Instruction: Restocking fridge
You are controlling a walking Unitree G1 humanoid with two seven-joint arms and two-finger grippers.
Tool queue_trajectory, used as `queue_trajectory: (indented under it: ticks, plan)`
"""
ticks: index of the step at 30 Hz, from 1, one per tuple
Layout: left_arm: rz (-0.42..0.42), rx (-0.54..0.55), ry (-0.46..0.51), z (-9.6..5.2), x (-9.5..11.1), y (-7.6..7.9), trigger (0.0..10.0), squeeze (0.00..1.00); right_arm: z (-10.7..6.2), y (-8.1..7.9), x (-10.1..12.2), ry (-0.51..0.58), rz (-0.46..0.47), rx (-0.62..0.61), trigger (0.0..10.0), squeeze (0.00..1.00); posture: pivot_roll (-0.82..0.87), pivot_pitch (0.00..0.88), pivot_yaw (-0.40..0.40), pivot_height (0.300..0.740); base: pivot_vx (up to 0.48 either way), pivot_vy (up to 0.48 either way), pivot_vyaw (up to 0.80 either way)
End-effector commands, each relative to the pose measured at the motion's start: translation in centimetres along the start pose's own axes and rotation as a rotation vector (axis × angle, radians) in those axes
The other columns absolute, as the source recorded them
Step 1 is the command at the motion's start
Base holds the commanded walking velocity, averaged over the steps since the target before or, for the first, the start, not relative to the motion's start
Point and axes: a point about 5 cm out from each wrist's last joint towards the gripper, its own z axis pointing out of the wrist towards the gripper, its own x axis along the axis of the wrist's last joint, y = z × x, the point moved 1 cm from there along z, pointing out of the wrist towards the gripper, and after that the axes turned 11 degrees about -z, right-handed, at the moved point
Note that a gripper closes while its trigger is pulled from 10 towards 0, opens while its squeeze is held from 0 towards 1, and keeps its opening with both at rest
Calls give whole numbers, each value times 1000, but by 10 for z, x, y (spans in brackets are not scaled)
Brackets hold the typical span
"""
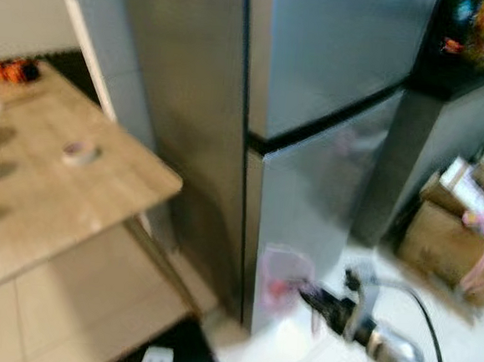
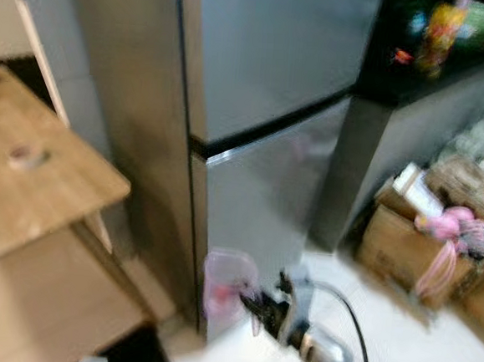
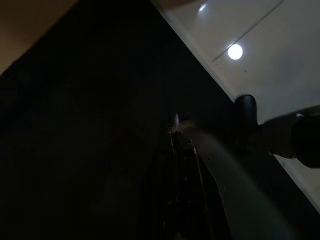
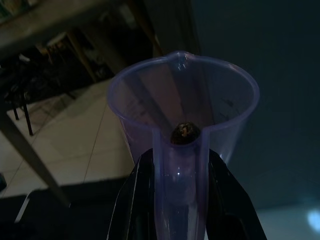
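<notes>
1. The right end effector (image 2: 253,303) is stretched forward low in front of the fridge (image 2: 266,91), with its two black fingers (image 4: 131,200) closed on the handle of a clear purple measuring jug (image 4: 182,107).
2. The jug sits at the tip of the end effector, just ahead of it, with its mouth facing the wrist camera and its spout on the far rim.
3. In the head views the jug (image 1: 283,276) shows as a pale pink-tinted cup near the bottom corner of the fridge's lower door; the blur hides whether it touches the door.
4. Both fridge doors are shut.
5. A wooden desk (image 1: 48,191) stands to the robot's left of the fridge, carrying a few small blurred items.
6. Cardboard boxes (image 2: 406,232) lie on the floor to the right.
7. The left end effector (image 3: 182,165) is in deep shade; I cannot tell its finger state.
</notes>
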Motion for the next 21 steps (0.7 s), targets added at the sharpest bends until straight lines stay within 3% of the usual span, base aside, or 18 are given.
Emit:
queue_trajectory:
  ticks: [1, 9, 19, 21]
  plan:
    - [-4, 17, -22, -2, -6, -4, 10000, 0, 3, -6, -2, 6, 10, 16, 10000, 0, -90, 0, 24, 740, 285, 0, 0]
    - [-34, 11, -20, -2, -6, -4, 10000, 0, 3, -6, -2, 7, 10, 20, 10000, 0, -89, 0, 24, 740, 71, 0, 0]
    - [-25, 4, -18, -2, -5, -6, 10000, 0, 3, -12, -2, 22, 23, 90, 10000, 0, -88, 0, 23, 740, 0, -464, 0]
    - [-22, 4, -16, -2, -4, -6, 10000, 0, 0, -15, -1, 39, 36, 162, 10000, 0, -85, 0, 24, 740, 0, -461, 0]
